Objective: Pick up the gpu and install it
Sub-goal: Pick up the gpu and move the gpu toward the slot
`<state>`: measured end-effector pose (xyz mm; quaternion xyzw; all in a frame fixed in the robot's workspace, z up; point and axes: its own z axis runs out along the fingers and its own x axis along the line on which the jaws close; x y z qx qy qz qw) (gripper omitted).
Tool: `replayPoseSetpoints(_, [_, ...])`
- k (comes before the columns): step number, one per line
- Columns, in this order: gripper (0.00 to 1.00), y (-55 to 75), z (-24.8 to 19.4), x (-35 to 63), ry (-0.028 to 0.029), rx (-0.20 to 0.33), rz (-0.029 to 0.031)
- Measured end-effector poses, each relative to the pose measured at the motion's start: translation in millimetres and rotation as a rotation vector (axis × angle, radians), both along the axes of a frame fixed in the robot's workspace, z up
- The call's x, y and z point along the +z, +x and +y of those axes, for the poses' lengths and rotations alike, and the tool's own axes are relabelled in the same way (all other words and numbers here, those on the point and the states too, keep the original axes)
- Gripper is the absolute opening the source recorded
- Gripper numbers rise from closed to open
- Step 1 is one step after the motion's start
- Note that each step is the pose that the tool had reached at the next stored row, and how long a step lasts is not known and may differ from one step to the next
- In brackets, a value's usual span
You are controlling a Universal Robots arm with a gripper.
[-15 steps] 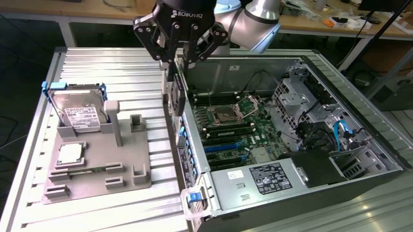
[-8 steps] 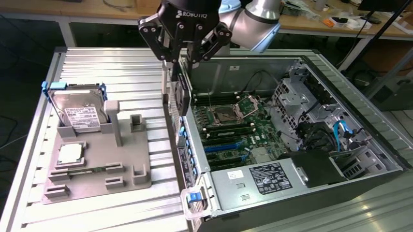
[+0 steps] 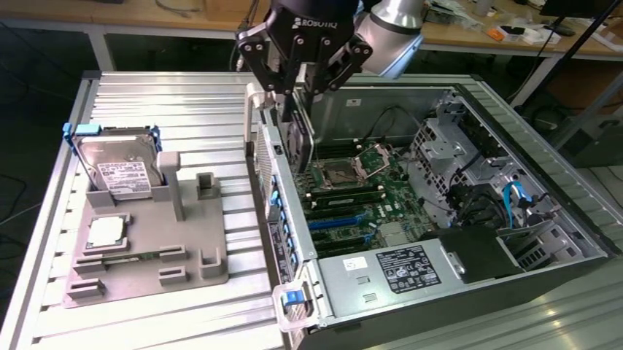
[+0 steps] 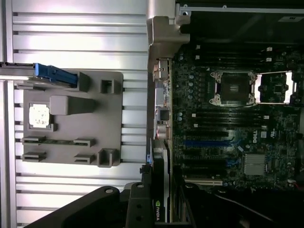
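The gpu is a thin dark card that hangs upright, edge-on, from my gripper, which is shut on its top edge. It hovers over the open computer case, just inside the rear wall and above the motherboard. In the wrist view the gpu runs edge-on from my gripper up along the case's rear wall, left of the board's expansion slots. A green logo label shows on the card near the fingers.
The open tower case lies on its side with drive cages and cables at the exterior view's right. The open CPU socket lies beyond the card. A grey fixture tray beside the case holds a blue-framed hard drive and a small silver chip.
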<state>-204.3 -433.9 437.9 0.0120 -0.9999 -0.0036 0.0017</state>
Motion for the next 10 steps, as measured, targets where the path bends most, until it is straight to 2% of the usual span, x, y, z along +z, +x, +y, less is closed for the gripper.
replayPoseSetpoints(5, [0.27, 10.4, 0.0, -0.1, 0.0002, 0.0, -0.0453])
replayPoseSetpoints(6, [0.27, 12.2, 0.0, -0.1, 0.0001, 0.0, -0.0474])
replayPoseSetpoints(10, [0.27, 21.6, 0.0, -0.1, 0.0, -0.002, -0.0477])
